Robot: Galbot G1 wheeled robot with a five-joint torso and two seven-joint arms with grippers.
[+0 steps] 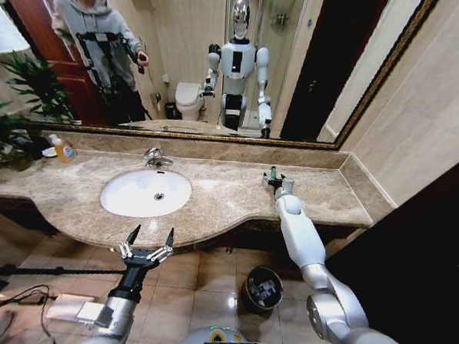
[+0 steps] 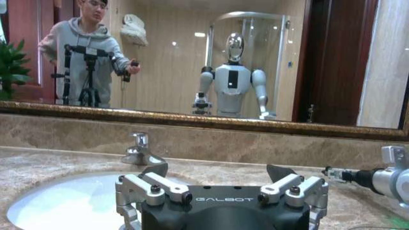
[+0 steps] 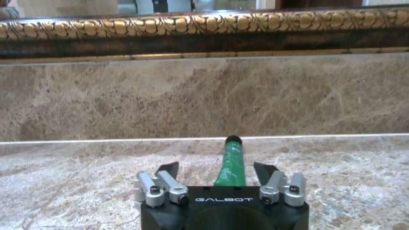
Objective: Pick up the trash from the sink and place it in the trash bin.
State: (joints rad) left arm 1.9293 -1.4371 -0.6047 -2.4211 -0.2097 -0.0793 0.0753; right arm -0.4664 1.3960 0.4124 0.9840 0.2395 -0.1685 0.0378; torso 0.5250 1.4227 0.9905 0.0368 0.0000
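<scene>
The white oval sink (image 1: 120,205) (image 2: 57,201) is set in the marble counter, with a chrome faucet (image 1: 157,159) (image 2: 141,149) behind it. My left gripper (image 1: 149,236) (image 2: 219,170) is open and holds nothing, hovering just off the counter's front edge before the basin. My right gripper (image 1: 274,179) (image 3: 216,166) rests low on the counter to the right of the sink. It is open, its fingers either side of a slim green bottle (image 3: 231,160) (image 1: 273,172) of trash that points at the back wall. The black trash bin (image 1: 248,285) stands on the floor under the counter's right part, with pale items inside.
A yellow-orange soap bottle (image 1: 64,149) and a plant (image 1: 26,92) stand at the counter's far left. A framed mirror (image 1: 216,137) and a marble splashback close the back. Cables and a pale box (image 1: 68,306) lie on the floor at left. A wall bounds the right end.
</scene>
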